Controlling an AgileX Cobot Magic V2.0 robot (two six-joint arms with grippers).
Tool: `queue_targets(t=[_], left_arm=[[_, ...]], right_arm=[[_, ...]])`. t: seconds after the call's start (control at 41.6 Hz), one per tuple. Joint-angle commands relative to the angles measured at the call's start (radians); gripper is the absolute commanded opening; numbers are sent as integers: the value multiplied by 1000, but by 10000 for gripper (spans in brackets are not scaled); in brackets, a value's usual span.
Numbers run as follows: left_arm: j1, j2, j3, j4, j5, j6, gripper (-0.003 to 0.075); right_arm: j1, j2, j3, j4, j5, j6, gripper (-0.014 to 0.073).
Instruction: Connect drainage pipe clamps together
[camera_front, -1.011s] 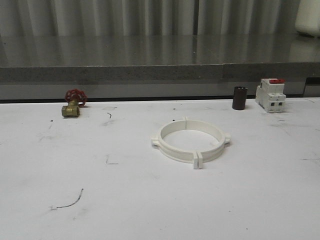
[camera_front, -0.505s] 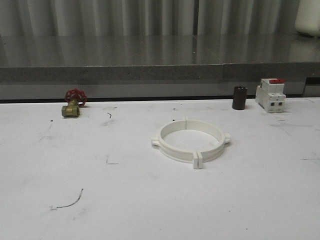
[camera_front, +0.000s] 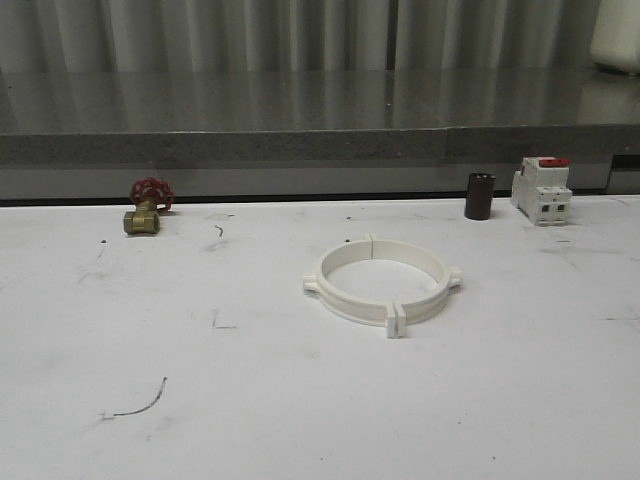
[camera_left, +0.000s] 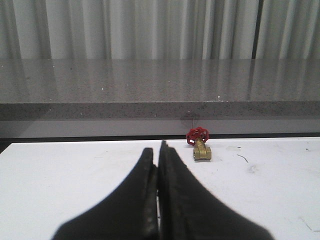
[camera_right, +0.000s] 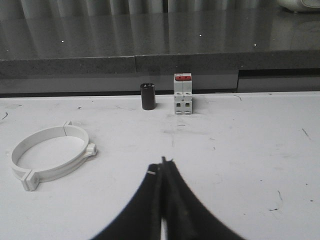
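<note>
As seen from the front, found the drainage pipe clamps (camera_front: 355, 308) lying flat near the middle of the tabletop (camera_front: 150, 320), both halves meeting tab to tab as one closed ring. Judged the joining step to be finished, or nearly; could not tell from this distance whether the tabs were truly locked. Saw the left end effector (camera_left: 159, 150) and the right end effector (camera_right: 162, 162) both pressed closed, holding nothing, well apart from the ring. Judged the next move to call only for a check of the seams, perhaps a squeeze at the front tabs. Counted two half-rings, one brass valve (camera_front: 145, 210) with red handle, one dark cylinder (camera_front: 479, 196), one white-and-red breaker (camera_front: 541, 190), two end effectors.
</note>
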Motion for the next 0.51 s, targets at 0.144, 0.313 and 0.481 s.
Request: queue_targets(t=[0.144, 0.313, 0.481], left_arm=[[2, -10, 24, -7, -82, 0, -20], [2, -10, 24, -7, -82, 0, -20], [2, -10, 24, -7, -82, 0, -20]], right_arm=[[-16, -15, -4, -1, -114, -5, -70], [-24, -15, -4, -55, -126, -5, -70], [-28, -15, -4, -62, -132, -5, -70]])
